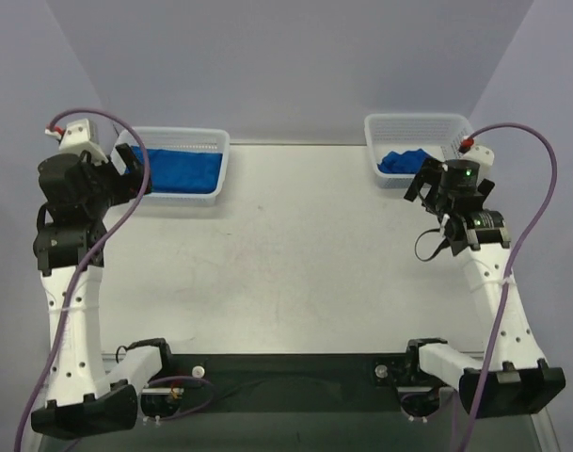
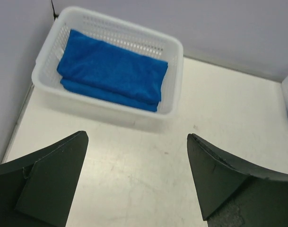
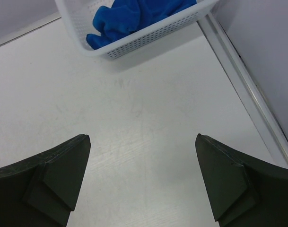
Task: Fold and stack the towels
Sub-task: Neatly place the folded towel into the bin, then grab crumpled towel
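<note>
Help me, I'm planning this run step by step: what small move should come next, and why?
Probably ease the right gripper forward into the right basket: its jaws are open and empty, a crumpled towel lies there, and the left basket already holds folded towels.

Pale lavender walls (image 1: pixel 286 56) on three sides of a scuffed white table (image 1: pixel 295 264), even soft light

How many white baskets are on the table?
2. The left basket sits in the far-left corner, holding folded towels; the right basket sits in the far-right corner, holding a crumpled towel. None seem hidden.
</note>
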